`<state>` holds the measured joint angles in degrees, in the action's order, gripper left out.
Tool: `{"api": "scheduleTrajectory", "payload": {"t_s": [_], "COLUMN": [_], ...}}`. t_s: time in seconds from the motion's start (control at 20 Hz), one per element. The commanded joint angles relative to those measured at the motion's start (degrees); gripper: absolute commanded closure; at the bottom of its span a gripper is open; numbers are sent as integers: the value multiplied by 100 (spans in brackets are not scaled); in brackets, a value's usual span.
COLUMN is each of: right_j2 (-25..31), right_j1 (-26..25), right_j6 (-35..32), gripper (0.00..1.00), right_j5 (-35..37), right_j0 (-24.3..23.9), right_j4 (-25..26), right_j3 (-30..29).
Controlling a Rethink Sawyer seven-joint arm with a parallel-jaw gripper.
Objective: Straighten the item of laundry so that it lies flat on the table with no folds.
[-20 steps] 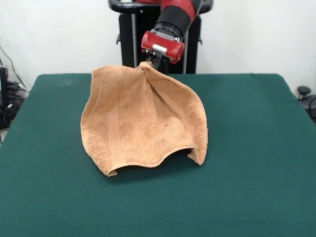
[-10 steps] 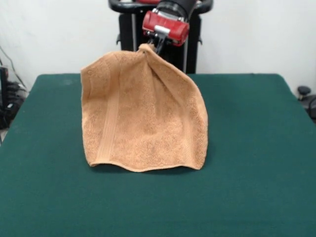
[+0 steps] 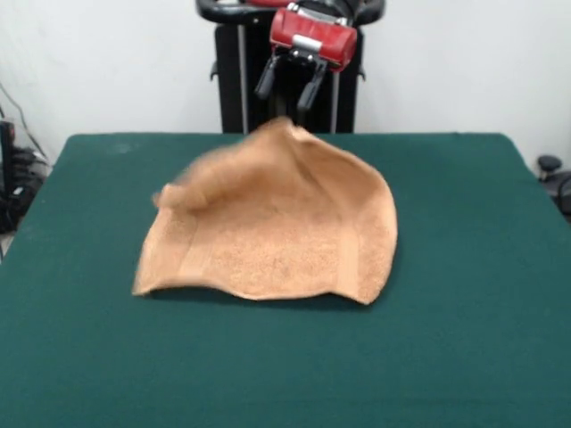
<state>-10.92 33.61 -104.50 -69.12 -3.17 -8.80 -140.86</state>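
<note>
The end effector [image 3: 285,86], a red block with two black fingers [image 3: 265,78] pointing down, hangs above the far edge of the counter [image 3: 464,294] with those fingers spread apart and nothing between them. The arm above it is cut off by the top of the frame, so only the red housing and a dark collar show. Just below the fingertips, and apart from them, the towel [image 3: 277,227] sits on the dark green counter, its highest point a rounded peak directly under the end effector. The tan-orange cloth is not flat: its far part bulges up in a hump, and the upper left portion is smeared with blur, so the shape of that corner and whether it is folded over cannot be made out. The near edge lies on the felt in a shallow wave, with one corner drawn out at lower left and another at lower right. Two flat woven bands run across the pile, one near the left side and one near the right. Behind the counter, a black pedestal [image 3: 234,80] stands partly hidden by the end effector against a white wall [image 3: 464,62].
</note>
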Motion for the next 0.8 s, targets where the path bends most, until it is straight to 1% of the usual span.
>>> {"api": "scheduleTrajectory", "payload": {"t_s": [0.05,0.15,0.3,0.35,0.5,0.55,0.7,0.8], "right_j2": [210,226,281,341,426,402,316,118], "right_j1": [421,464,590,676,956,1181,1272,1210], "right_j6": [-200,-183,-144,-67,183,276,243,186], "gripper": [0,0,0,0,0,0,0,0], "right_j5": [1579,1822,2326,2603,3590,3897,4123,4230], "right_j0": [185,251,174,173,76,85,166,472], "right_j4": [-131,-180,-24,-30,167,164,175,-157], "right_j3": [524,591,674,702,815,867,965,1177]}}
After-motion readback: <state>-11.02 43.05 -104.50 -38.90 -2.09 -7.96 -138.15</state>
